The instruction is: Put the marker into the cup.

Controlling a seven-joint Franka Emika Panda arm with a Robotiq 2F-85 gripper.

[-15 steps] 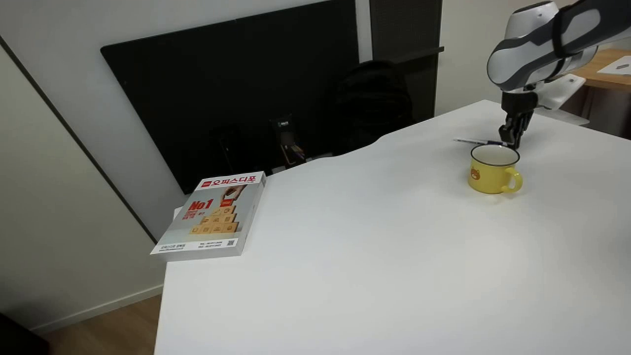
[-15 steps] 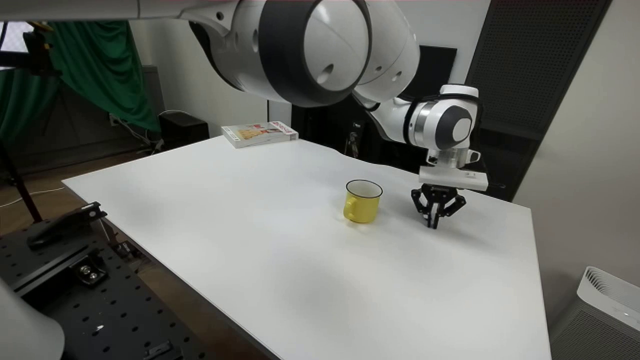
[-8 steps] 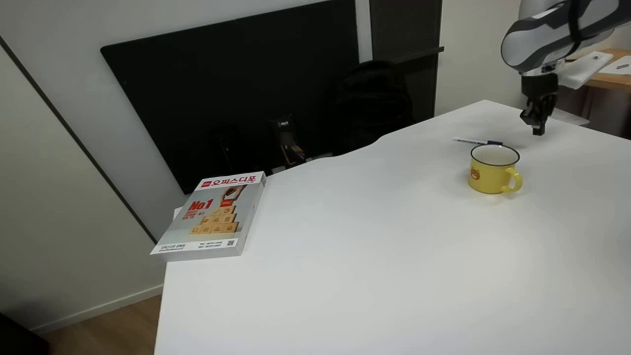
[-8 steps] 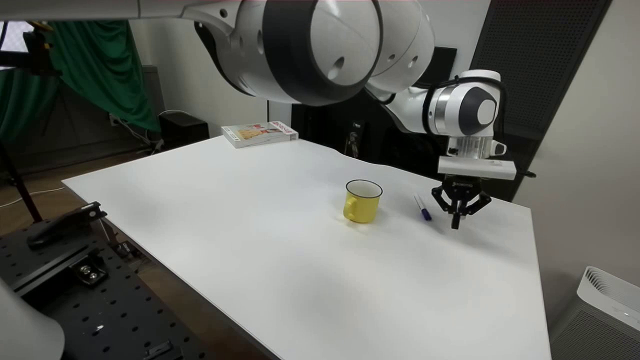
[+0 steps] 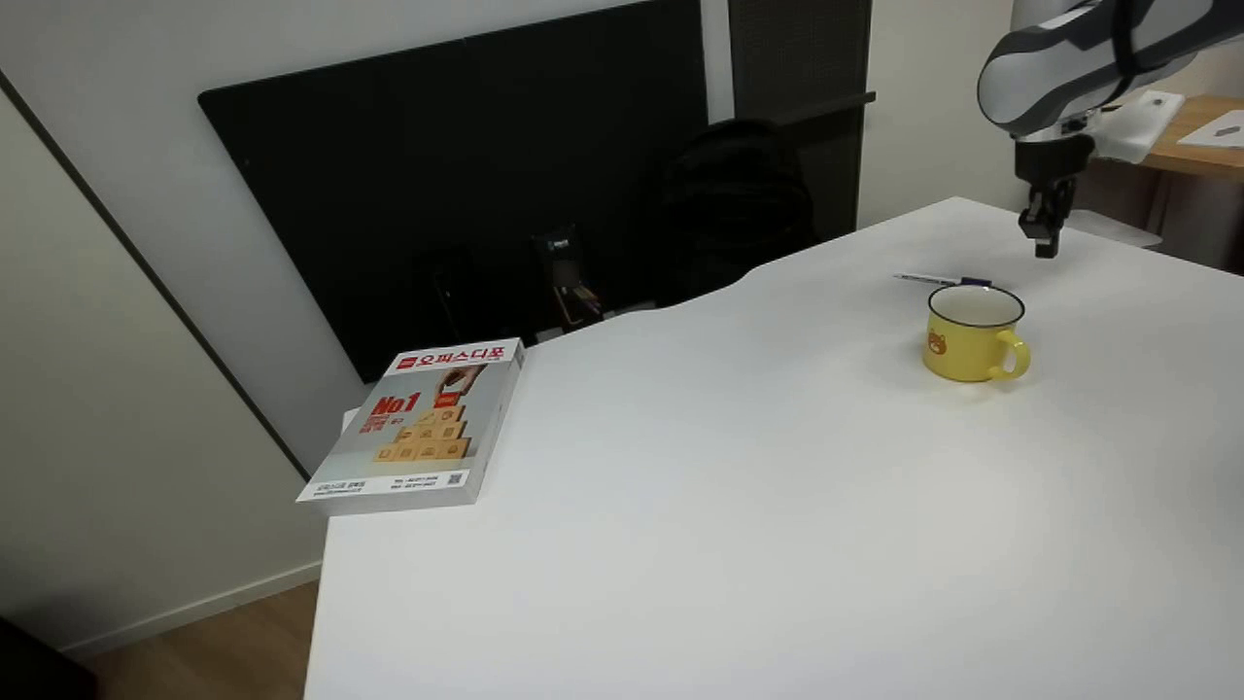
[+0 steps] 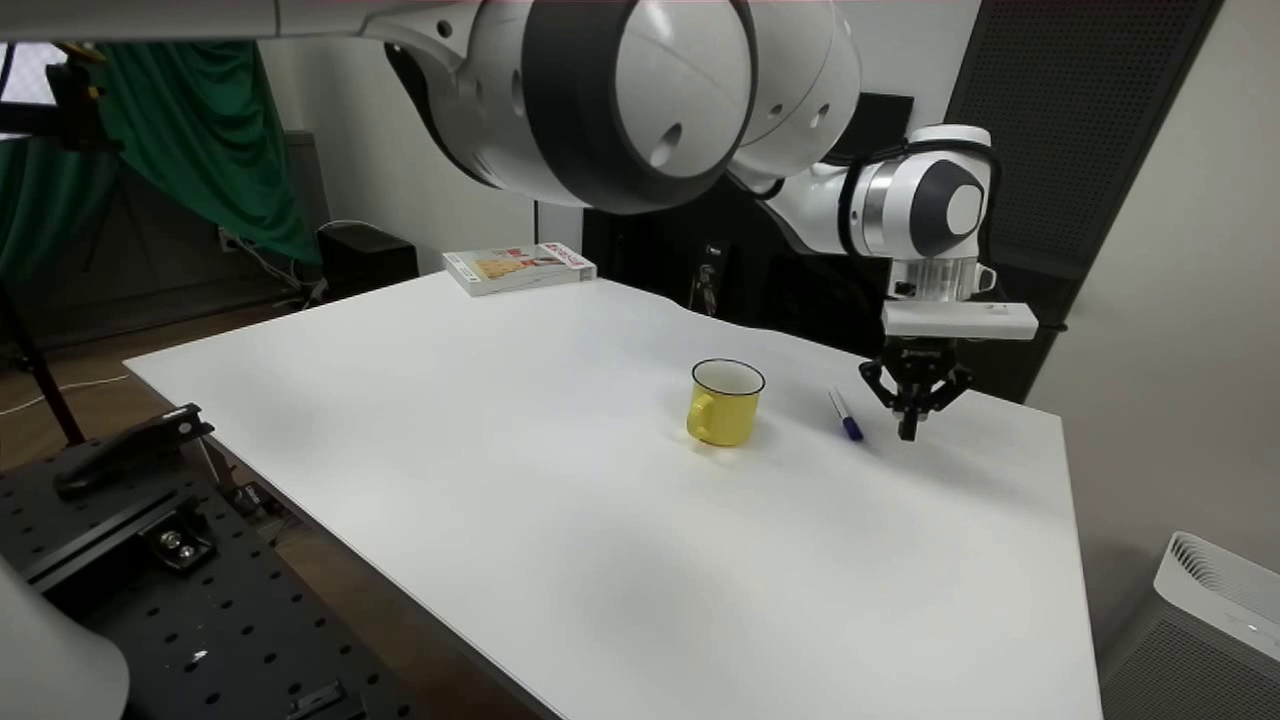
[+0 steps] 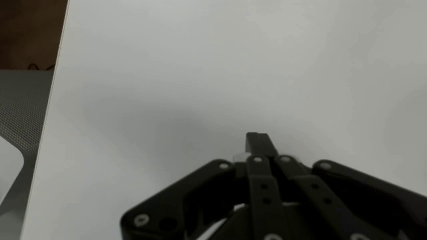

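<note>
A white table [image 6: 600, 560] lies under a robot arm [image 6: 640, 110] that crosses the top of an exterior view and bends down at the right. At its end, right of centre, the gripper [image 6: 908, 430] points downward with its fingers [image 7: 262, 146] pressed together; the wrist view is dim and soft, but nothing seems to be caught between them. The marker [image 6: 844, 415], white with a dark blue end, lies flat on the table between the gripper and the yellow cup [image 6: 722, 418], touching neither. The cup stands upright, dark-rimmed mouth facing up, which suits it to take a pen lowered end first. The gripper's place near the marker looks chosen for a pick-up, though the fingers would likely have to part before they could straddle the barrel. As for writing, a thick book [image 5: 418, 428] at the left of an exterior view, well apart from marker and cup, carries red Korean lettering, 오피스디포 (the Korean spelling of Office Depot), and a large red "No1"; its smaller lines cannot be read. The cup wears a small orange animal face [image 5: 936, 343].
</note>
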